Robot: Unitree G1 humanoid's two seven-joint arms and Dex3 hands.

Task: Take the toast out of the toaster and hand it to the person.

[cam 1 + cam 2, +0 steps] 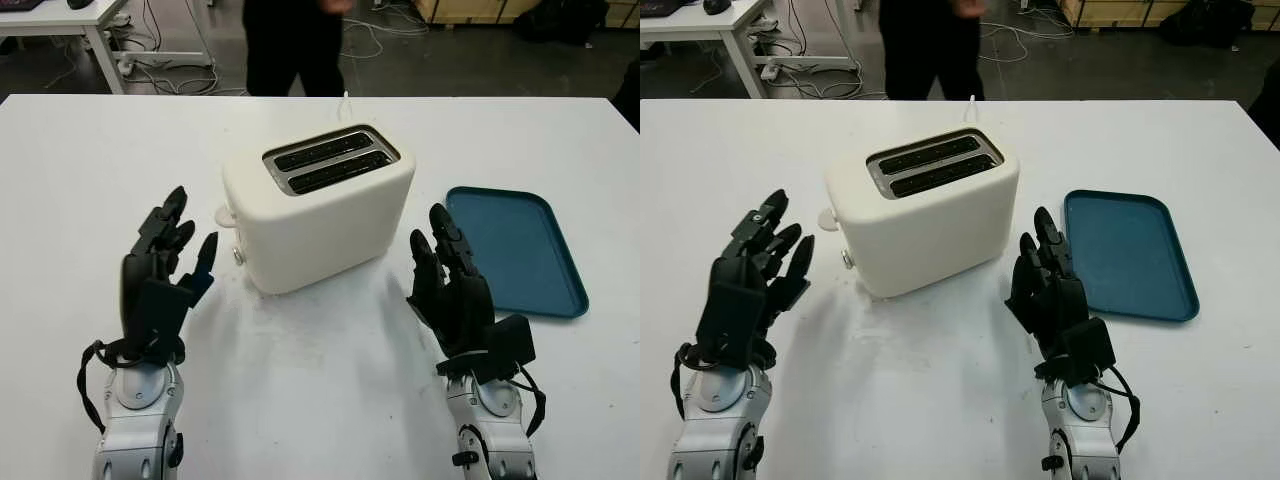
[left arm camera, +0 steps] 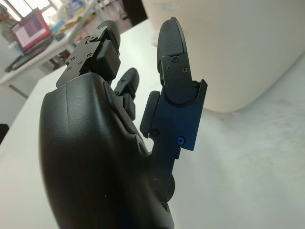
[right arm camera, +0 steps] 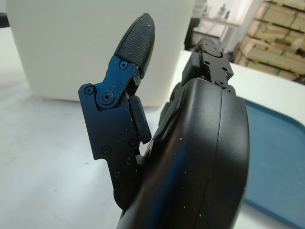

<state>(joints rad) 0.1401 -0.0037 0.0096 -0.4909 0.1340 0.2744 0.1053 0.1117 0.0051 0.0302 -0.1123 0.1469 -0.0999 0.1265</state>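
- Toaster (image 1: 318,207): you have one, cream-white, standing on the white table (image 1: 90,160) at its middle. Its long axis runs from your near left to far right, the two slots (image 1: 330,163) lying along that line and facing up. The lever knob (image 1: 225,216) sits on the end nearer your left.
- Toast: the slots look dark inside, and you cannot tell whether any slice sits in them.
- Left hand (image 1: 160,280): open, holding nothing, fingers extended toward the toaster's left end, just beside it and apart from it.
- Right hand (image 1: 455,290): open, holding nothing, fingers extended, near the toaster's right front corner, between the toaster and the tray.
- Tray (image 1: 520,250): one, teal, lying flat to your right of the toaster.
- Person (image 1: 290,40): one, in dark clothing, standing beyond the table's far edge.
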